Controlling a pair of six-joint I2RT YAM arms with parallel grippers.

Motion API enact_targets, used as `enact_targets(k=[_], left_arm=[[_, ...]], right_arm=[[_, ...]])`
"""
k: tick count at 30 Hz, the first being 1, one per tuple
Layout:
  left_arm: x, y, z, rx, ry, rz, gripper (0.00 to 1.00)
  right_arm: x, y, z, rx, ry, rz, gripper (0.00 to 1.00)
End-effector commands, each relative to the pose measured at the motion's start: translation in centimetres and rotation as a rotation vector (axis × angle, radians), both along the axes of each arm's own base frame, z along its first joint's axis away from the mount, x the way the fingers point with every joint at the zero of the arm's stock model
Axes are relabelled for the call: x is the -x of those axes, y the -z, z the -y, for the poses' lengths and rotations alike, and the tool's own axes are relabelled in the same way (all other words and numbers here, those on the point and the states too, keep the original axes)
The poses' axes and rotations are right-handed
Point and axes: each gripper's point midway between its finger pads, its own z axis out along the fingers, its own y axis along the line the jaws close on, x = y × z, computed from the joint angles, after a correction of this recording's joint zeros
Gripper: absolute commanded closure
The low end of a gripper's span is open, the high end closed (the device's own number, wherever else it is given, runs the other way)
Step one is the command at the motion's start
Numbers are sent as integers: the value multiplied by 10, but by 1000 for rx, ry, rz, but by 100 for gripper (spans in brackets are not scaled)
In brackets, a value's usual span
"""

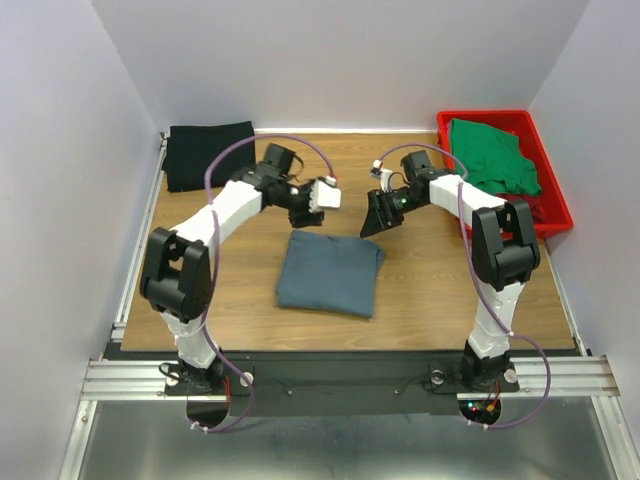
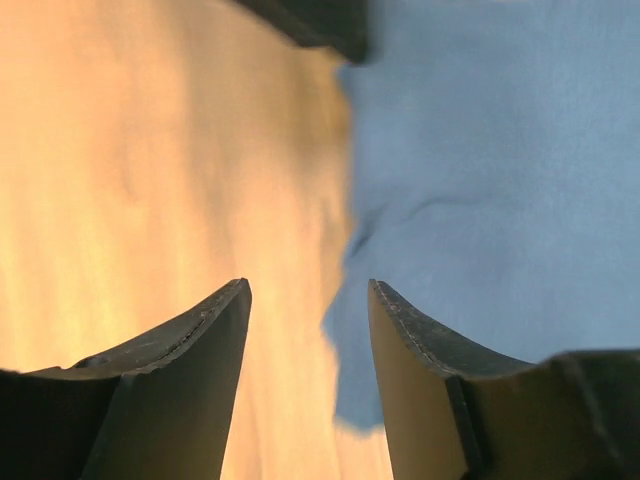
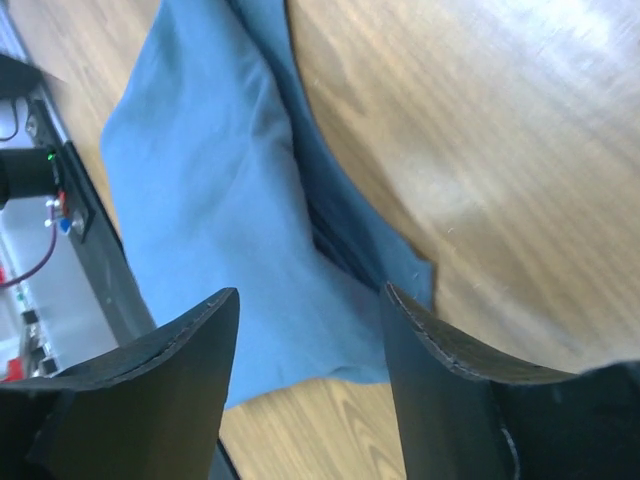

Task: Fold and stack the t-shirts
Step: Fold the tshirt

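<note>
The brown wooden table [image 1: 420, 290] has three things lying on it. A folded blue-grey t-shirt [image 1: 330, 272] lies flat near the middle. A black t-shirt [image 1: 208, 152] lies at 10 o'clock, in the far left corner. A red tray [image 1: 485, 115] sits at 2 o'clock, by the far right edge.

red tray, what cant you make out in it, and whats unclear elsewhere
Top view: the green shirt fills much of the red tray; whatever is under it is hidden.
Top view: the black shirt is too dark to show its folds.
Left wrist view: the blue-grey shirt is blurred and cut off by the frame edges.
Right wrist view: fingers of the right claw hide part of that shirt.
</note>
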Motion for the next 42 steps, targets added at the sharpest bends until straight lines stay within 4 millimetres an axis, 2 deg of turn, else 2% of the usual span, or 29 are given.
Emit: enact_targets(k=[1,3,6,9,16,21,24,28,33,36,38,39,41,42], left_arm=[[19,-39,-22,80,-45,-131,37],[15,-27,-35,62,-80,-179,37],[12,-11,-41,66,-126,-271,34],[11,1,-38,77,-127,-319,29],[8,28,-35,70,-138,-378,29],[3,50,-38,34,-169,-399,34],[-1,65,-41,3,-205,-416,40],[-3,74,-43,-14,-227,-427,46],[-7,77,-43,-14,-250,-434,50],[-10,82,-45,-30,-277,-440,54],[-11,84,-46,-38,-290,-438,57],[-13,86,-48,-45,-307,-435,59],[-13,89,-51,-57,-327,-440,62],[-14,90,-52,-61,-337,-438,64]], right_arm=[[11,-20,-4,-55,-31,28,35],[14,-17,-3,-52,-38,25,35],[17,-9,-1,-39,-44,14,36],[19,-1,3,-14,-46,12,36],[19,14,12,56,-59,32,32],[18,20,14,71,-59,24,32],[19,20,12,61,-68,16,36],[23,16,10,39,-86,1,53],[28,0,9,19,-106,-10,74],[26,-14,11,40,-103,9,99],[21,-21,16,78,-80,30,100],[13,-26,25,136,-42,62,99],[2,-21,43,254,9,106,99],[1,-21,44,255,11,107,99]])
